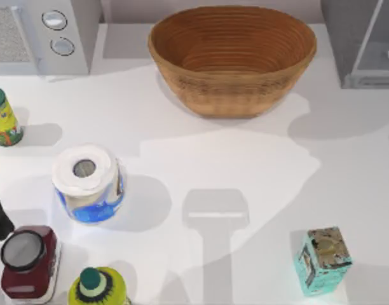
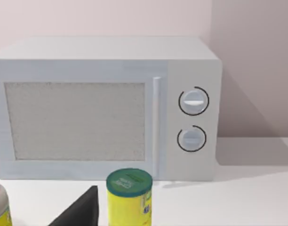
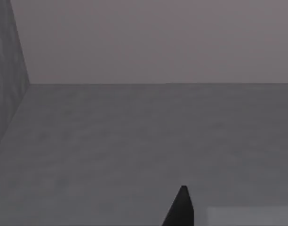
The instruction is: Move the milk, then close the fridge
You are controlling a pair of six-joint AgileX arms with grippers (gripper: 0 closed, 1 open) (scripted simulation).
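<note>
Step in hand: judged to be the handover from moving the milk to closing the fridge (image 1: 339,38), since the right wrist camera looks into a bare grey hollow that reads as the cabinet's inside
Fridge: far right corner of the worktop (image 1: 245,159), its pale framed door (image 1: 380,54) standing swung out, so not yet closed
Milk: its place cannot be told from these views; the carton at the near right of the worktop is the teal carton (image 1: 321,260), not the milk
Right claw (image 3: 181,209): a dark tip low in its own wrist view, aimed into the grey hollow; spread or pressed together cannot be told
Right arm pose: judged to be reaching far right towards the cabinet
Left claw (image 2: 78,212): parked at the worktop's left edge, facing the microwave (image 2: 106,108) and a yellow can (image 2: 129,197); state cannot be told
Doing it well: draw the right claw straight back out of the opening, then go round to the door's outer face and push near its free edge in a steady arc
Risk: catching the frame on the way out, or shoving the cabinet instead of swinging the door
</note>
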